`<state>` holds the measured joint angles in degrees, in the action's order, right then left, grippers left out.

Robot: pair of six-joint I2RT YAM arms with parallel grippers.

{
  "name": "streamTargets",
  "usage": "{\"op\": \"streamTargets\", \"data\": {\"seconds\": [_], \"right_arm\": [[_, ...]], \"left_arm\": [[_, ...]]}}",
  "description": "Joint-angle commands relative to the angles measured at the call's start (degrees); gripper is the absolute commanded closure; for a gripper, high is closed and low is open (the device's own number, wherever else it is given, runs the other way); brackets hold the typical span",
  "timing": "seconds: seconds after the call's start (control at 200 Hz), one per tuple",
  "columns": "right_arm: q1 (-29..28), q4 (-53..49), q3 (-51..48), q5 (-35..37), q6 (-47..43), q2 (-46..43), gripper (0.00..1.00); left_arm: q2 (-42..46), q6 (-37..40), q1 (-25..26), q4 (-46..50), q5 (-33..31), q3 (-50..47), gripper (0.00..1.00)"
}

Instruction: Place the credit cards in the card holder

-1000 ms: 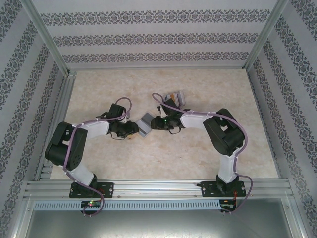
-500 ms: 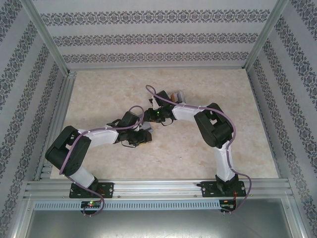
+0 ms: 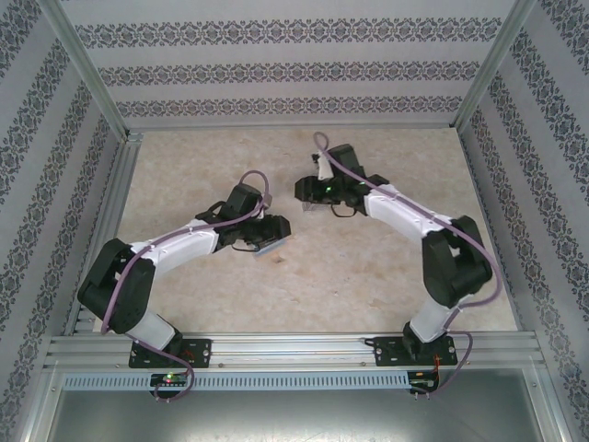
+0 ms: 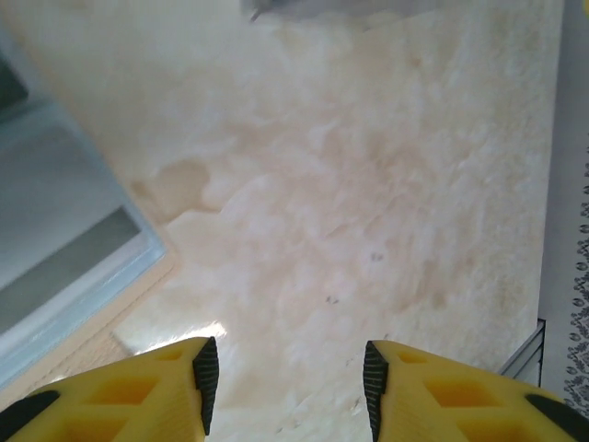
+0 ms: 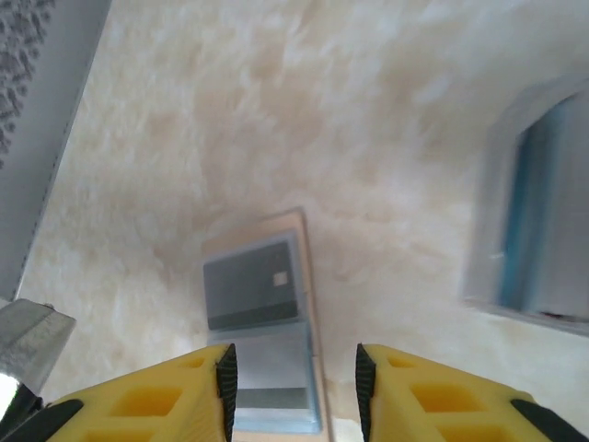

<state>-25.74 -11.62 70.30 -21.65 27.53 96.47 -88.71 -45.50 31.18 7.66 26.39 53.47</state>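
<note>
From above, the left gripper (image 3: 276, 228) and the right gripper (image 3: 305, 191) come close together near the middle of the table (image 3: 184, 166). The card holder (image 3: 269, 246) is just a small grey bit lying under the left one's tip. The left wrist view is much closer. There the left gripper (image 4: 285, 378) has its yellow fingers apart with nothing between them, and the card holder (image 4: 74, 249) lies off to the left. In the right wrist view the right gripper (image 5: 293, 387) also has its fingers apart and holds nothing. It hangs beyond the card holder (image 5: 262, 368), and a clear tray (image 5: 515, 221) with some blue inside sits to the right. The table is pale and creamy, like marble. Walls (image 3: 294, 69) with dark flower stripes stand around it, and a metal rail (image 3: 294, 350) runs along the near edge. The card holder lies open and flat, grey-blue inside with a tan edge. A grey card (image 5: 250, 281) sits in it.
</note>
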Motion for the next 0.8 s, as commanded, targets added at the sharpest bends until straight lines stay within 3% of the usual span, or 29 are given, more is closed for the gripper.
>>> {"op": "streamTargets", "data": {"seconds": [0.0,0.38,0.794], "right_arm": [[3.2,-3.8,-2.2,2.4,-3.5,-3.3,0.58],[13.8,-6.5,-1.7,0.1,-7.4,-4.6,0.56],[15.5,-5.6,3.6,-1.1,-8.6,3.2,0.55]], "left_arm": [[0.4,3.7,0.3,4.7,-2.4,3.8,0.52],[-9.6,6.7,-0.9,5.8,-2.5,18.7,0.51],[-22.2,5.9,-2.6,3.5,-5.9,30.9,0.5]]}}
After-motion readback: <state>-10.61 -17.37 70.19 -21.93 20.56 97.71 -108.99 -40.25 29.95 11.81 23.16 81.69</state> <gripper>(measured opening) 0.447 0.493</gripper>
